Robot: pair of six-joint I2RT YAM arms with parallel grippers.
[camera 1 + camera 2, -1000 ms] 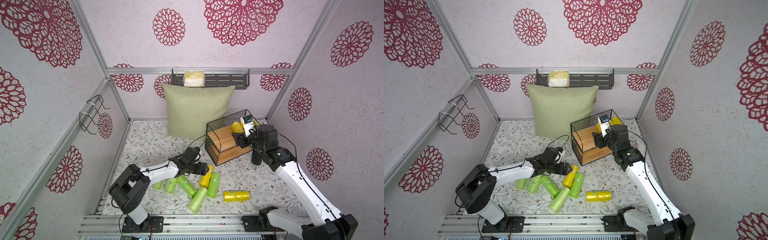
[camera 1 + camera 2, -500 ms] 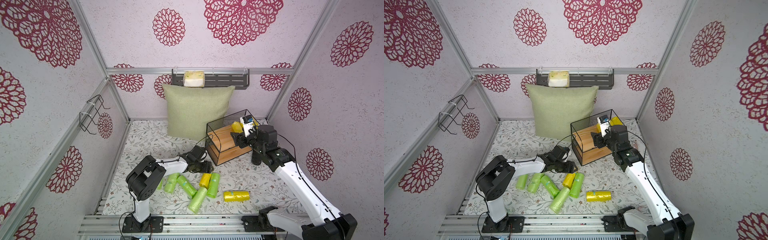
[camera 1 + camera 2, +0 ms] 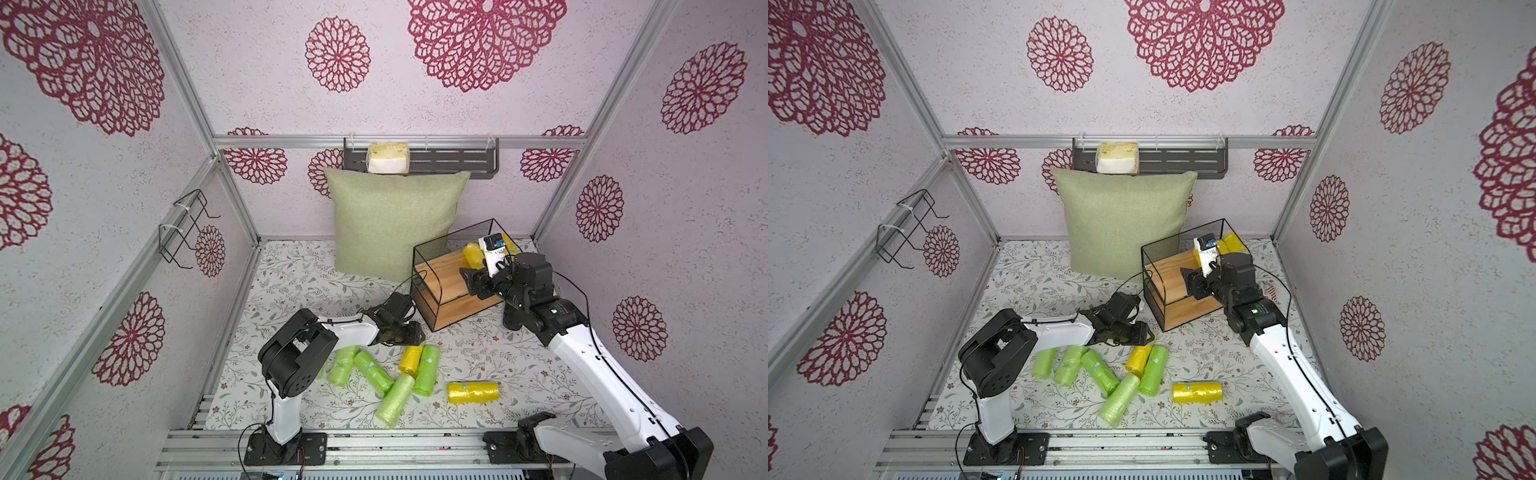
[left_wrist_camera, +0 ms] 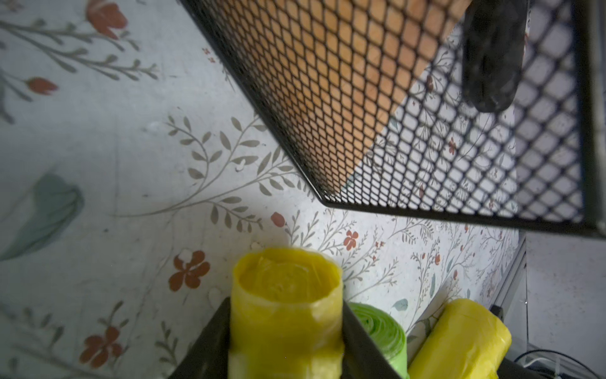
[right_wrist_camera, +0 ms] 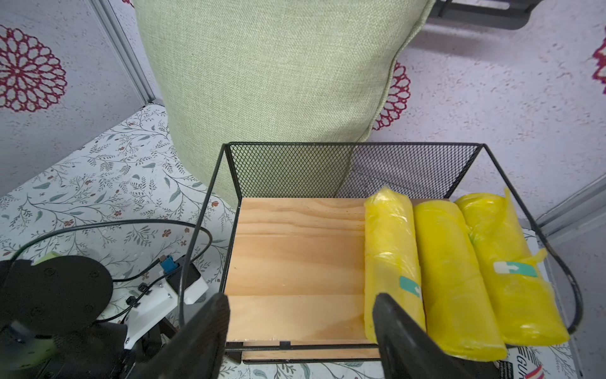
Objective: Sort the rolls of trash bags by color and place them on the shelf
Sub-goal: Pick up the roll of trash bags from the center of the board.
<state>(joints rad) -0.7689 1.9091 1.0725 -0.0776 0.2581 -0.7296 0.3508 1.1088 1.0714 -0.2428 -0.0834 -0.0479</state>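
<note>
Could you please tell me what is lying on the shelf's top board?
Three yellow rolls lie side by side at one end of the shelf's top board; the rest is bare. Anything beneath is hidden.

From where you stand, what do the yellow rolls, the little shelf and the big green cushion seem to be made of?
Yellow rolls: thin plastic film, glossy, judging by the crinkles and sheen. Shelf: pale bare-looking wood boards with visible grain, in a black mesh frame, probably painted metal. Cushion: matte woven fabric, perhaps linen; the weave shows.
</note>
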